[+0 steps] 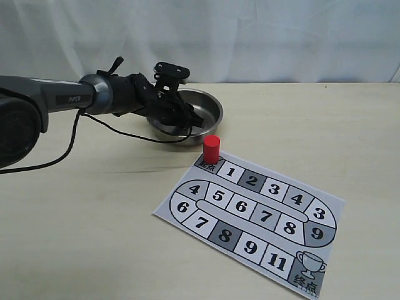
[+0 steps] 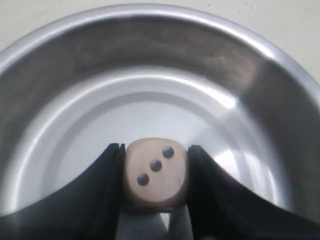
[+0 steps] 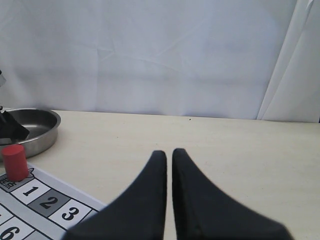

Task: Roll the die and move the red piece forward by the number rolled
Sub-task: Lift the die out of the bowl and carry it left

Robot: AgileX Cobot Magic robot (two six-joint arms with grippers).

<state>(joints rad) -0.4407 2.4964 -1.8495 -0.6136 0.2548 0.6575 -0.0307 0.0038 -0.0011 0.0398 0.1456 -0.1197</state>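
Printed paper game board (image 1: 262, 215) with numbered squares 1 to 11 and a trophy square lies nearest, on the right-centre of the tabletop (image 1: 94, 237). Tabletop is pale beige, with a white curtain (image 1: 281, 37) behind the far edge.

Left arm (image 1: 62, 97), grey and black, reaches in from the left edge to the round stainless steel bowl (image 1: 212, 103). Bowl sits far-left of the board, near its far corner but apart from it.

Left gripper (image 1: 187, 119) is down inside the bowl. Jaws are closed onto the small light tan wooden die (image 2: 156, 175), one black finger (image 2: 107, 185) against each side. Face toward the wrist camera shows three dark pips on a diagonal. Can't tell whether the die touches the bowl floor or hangs just above it.

Right gripper (image 3: 169, 155) is out of the exterior view. Wrist view shows it over bare tabletop, jaws almost together with only a thin slit between them and nothing gripped.

Short red cylinder piece (image 1: 211, 149) stands upright on the board's far-left corner square, just left of square 1. It's between the bowl and the numbered track, not touching the bowl.
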